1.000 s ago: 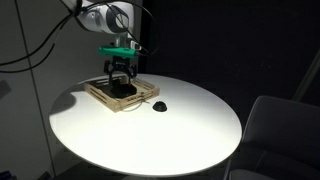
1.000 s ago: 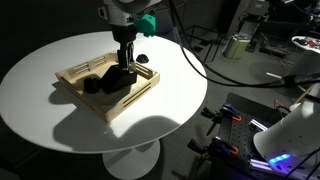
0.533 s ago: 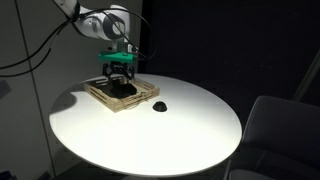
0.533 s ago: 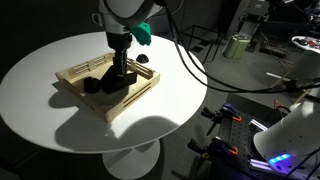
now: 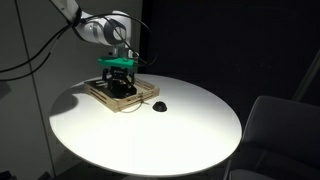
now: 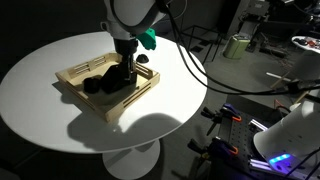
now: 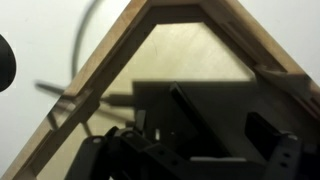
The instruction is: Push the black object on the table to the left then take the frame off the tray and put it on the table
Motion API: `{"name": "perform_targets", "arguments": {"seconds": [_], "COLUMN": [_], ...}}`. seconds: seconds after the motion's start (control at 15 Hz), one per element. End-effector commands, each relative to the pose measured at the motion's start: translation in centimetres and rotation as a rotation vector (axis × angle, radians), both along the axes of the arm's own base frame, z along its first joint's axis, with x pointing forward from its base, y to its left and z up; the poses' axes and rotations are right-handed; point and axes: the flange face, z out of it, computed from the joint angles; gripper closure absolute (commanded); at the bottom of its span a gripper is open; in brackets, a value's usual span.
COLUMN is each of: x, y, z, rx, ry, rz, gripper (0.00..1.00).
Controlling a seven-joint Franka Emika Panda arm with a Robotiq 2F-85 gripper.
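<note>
The light wooden tray (image 5: pixel 143 100) (image 6: pixel 70 77) sits on the round white table (image 5: pixel 190 135) (image 6: pixel 180 95). The flat black frame (image 5: pixel 126 94) (image 6: pixel 112 87) lies in it and fills the lower wrist view (image 7: pixel 215 100), inside the tray's corner (image 7: pixel 110 60). My gripper (image 5: pixel 120 84) (image 6: pixel 126 75) (image 7: pixel 228 128) is low in the tray over the frame, with its fingers apart. The small black dome (image 5: pixel 158 107) (image 6: pixel 145 60) lies on the table just outside the tray, and shows at the wrist view's left edge (image 7: pixel 4 60).
A small upright black block (image 6: pixel 90 85) stands in the tray beside the frame. A grey chair (image 5: pixel 275 135) stands by the table. Cables, a green can (image 6: pixel 237 46) and equipment lie on the floor beyond the table edge.
My gripper has come down from just above the tray onto the frame. The tray, the frame and the dome have not moved.
</note>
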Motion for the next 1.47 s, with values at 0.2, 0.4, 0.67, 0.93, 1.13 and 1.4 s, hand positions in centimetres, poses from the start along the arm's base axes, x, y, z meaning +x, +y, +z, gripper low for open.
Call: {"name": "perform_targets", "arguments": {"seconds": [0.2, 0.4, 0.67, 0.93, 1.13, 1.4], "x": [-1.1, -1.1, -1.1, -1.0, -0.8, -0.8], "y": [-0.4, -0.2, -0.1, 0.0, 0.3, 0.9], "z": [0.1, 0.2, 0.4, 0.9, 1.9, 5.2], "rx": [0.001, 0.000, -0.001, -0.001, 0.004, 0.006], "ry": [0.009, 0.010, 0.008, 0.000, -0.016, -0.068], "rz": [0.007, 0.013, 0.016, 0.017, 0.008, 0.010], "gripper": [0.51, 0.75, 1.00, 0.98, 0.98, 0.98]}}
